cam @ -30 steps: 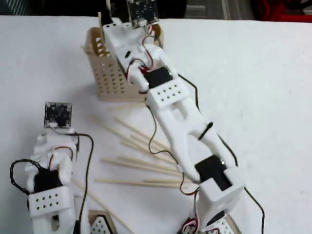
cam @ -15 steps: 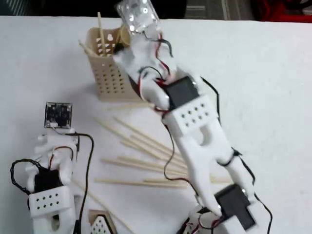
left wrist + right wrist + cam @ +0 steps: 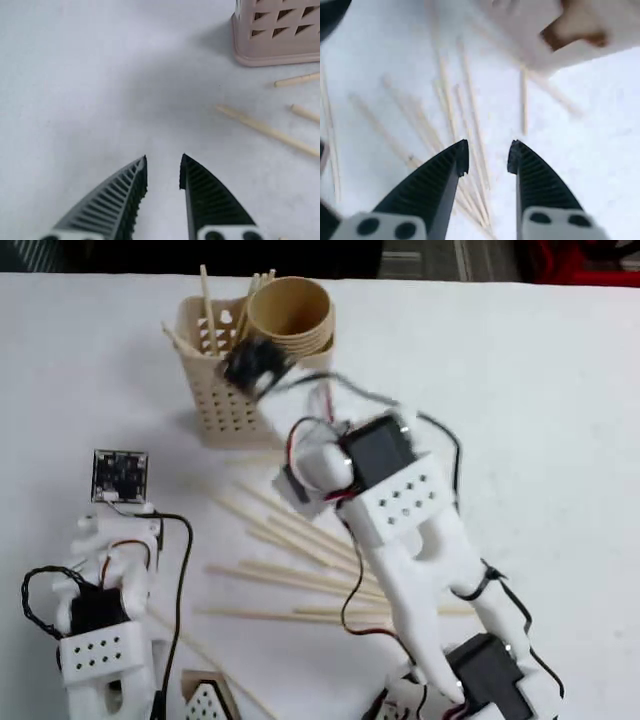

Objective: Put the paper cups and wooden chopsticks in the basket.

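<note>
White tabletop [image 3: 560, 440] bears loose wooden chopsticks [image 3: 290, 578] lying flat, fanned mostly crosswise, beside the basket [image 3: 222, 410] holding upright paper cups [image 3: 290, 312] and some sticks on end; left gripper [image 3: 163, 160] and right gripper [image 3: 487, 147] both gape empty.

Right arm [image 3: 405, 540] stretched forward, left arm [image 3: 100, 640] tucked back (both jaws apparently parted).

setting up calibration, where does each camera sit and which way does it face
High view: fixed above the table, looking down on basket, paper cups, loose chopsticks; left arm and right arm show.
Left wrist view: on the left arm's wrist, facing the table past its open fingers.
Right wrist view: on the right arm's wrist, facing down past its open fingers.
Shared: all three show chopsticks.
</note>
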Tool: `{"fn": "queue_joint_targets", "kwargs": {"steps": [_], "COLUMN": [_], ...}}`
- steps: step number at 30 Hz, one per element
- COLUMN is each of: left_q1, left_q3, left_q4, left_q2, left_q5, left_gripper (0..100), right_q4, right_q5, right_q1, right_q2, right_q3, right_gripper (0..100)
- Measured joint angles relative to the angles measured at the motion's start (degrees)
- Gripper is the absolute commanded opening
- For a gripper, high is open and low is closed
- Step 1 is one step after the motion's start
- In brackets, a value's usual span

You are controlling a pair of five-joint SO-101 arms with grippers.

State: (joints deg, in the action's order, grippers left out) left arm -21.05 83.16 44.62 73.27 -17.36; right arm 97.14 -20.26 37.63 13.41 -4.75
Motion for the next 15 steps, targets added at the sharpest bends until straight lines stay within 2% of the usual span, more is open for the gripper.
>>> {"fn": "queue_joint_targets", "kwargs": {"steps": [4, 11, 15], "left_q1": [0.0, 0.0, 0.0], "left_q3": [0.0, 0.0, 0.0], "left_q4": [0.0, 0.0, 0.0], "left_q2": [0.0, 0.0, 0.0], "left_q5": [0.0, 0.0, 0.0], "left_gripper": [12, 12, 12], "right_q4": [-4.31, -22.51, -32.09], "right_q5": [-0.97, -1.23, -1.32], "right_q1": [0.44, 2.11, 3.25], "right_q2": [0.0, 0.0, -1.85], "right_q3": [13.01, 33.58, 40.26], "right_gripper": [28.1, 28.3, 28.3]}}
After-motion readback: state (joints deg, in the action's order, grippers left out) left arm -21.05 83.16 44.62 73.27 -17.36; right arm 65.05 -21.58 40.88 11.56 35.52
